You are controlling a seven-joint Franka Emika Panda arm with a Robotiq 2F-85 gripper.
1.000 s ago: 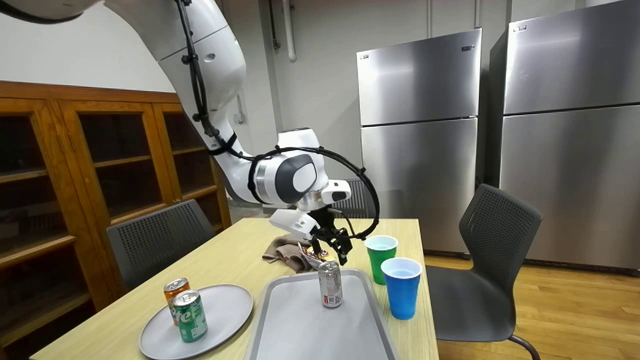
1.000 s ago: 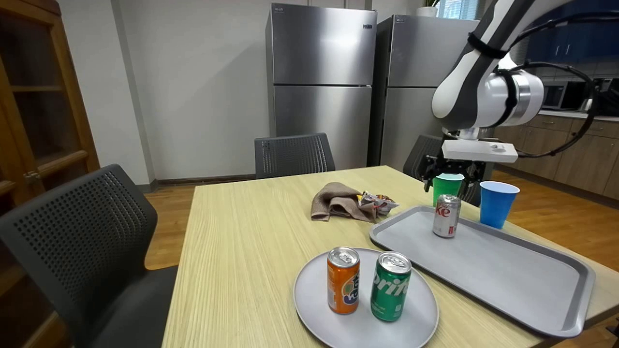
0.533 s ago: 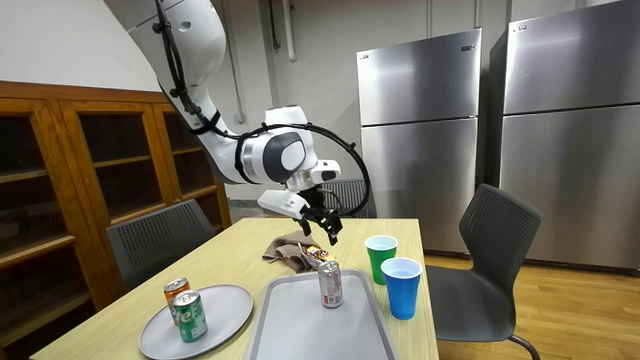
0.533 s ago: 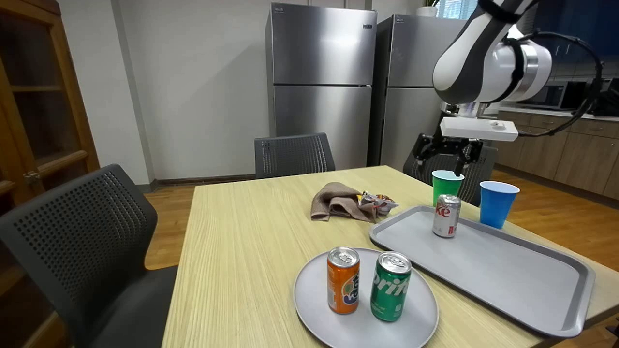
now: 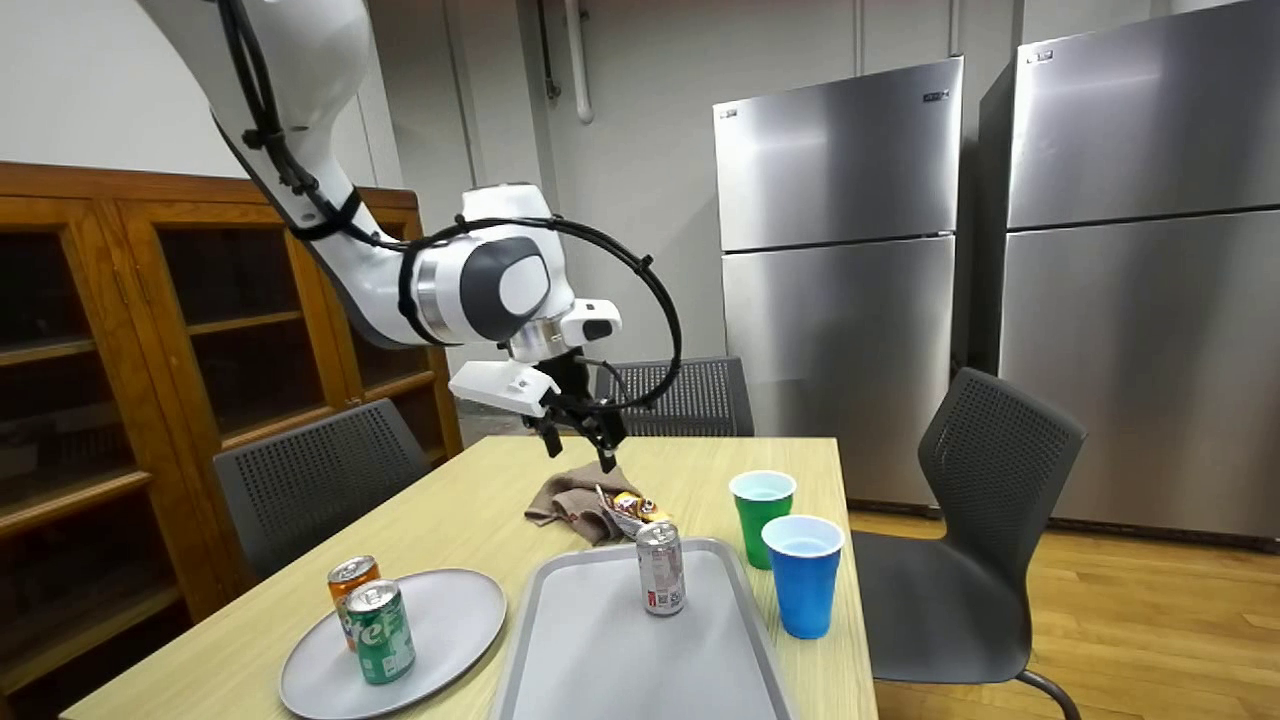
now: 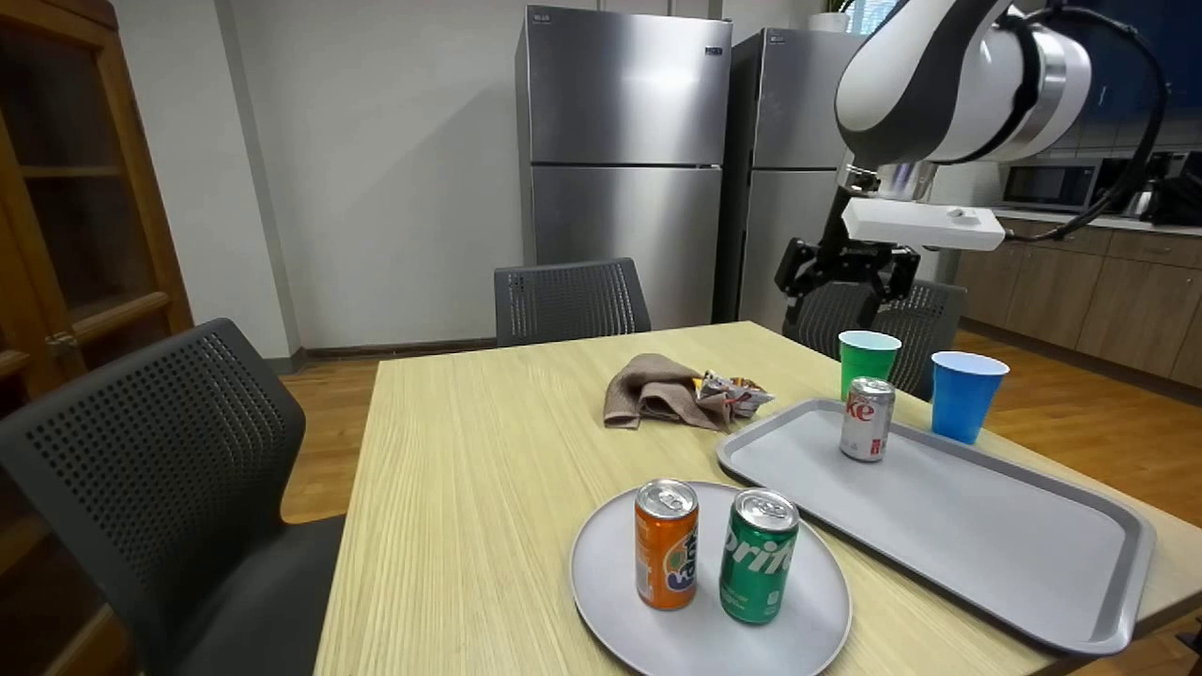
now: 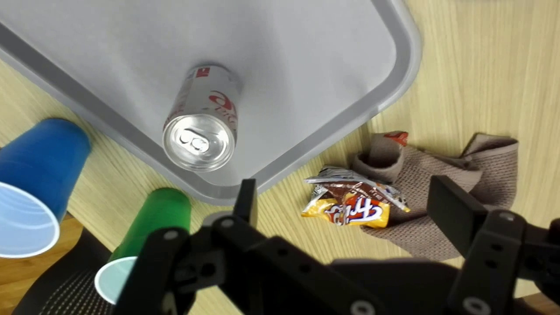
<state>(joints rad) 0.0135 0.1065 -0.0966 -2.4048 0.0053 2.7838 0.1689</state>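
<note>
Counter (image 6: 470, 441): pale wood-grain top, indoors, with dark chairs (image 6: 150, 451) set around it.
Hand (image 5: 581, 456): black, two-fingered, hanging above the counter; its fingers are spread wide, holding and touching nothing.
Snack packet (image 7: 356, 208): crinkled, yellow, brown and silver, lying on the counter, lower than the fingertips and apart from them. In the wrist view it shows in the gap between the fingers, its long axis running roughly from one finger toward the other.
Brown cloth (image 7: 420, 175): bunched against the packet, one end of which overlaps it; in the wrist view a finger hides part of the cloth.
Gray tray (image 6: 995, 507): just beside the packet but apart from it, with a silver soda can (image 6: 866, 420) upright near one corner.
Green cup (image 6: 869, 361): upright on the counter beside one long edge of the tray.
Blue cup (image 6: 967, 399): upright along that same edge, near the green cup.
Round plate (image 6: 606, 573): well apart from the hand, on the tray's other side, bearing an orange can (image 6: 667, 545) and a green can (image 6: 759, 556), both upright.
Background: two steel fridges (image 6: 624, 169) and a wooden cabinet (image 5: 220, 330) with glass doors.
</note>
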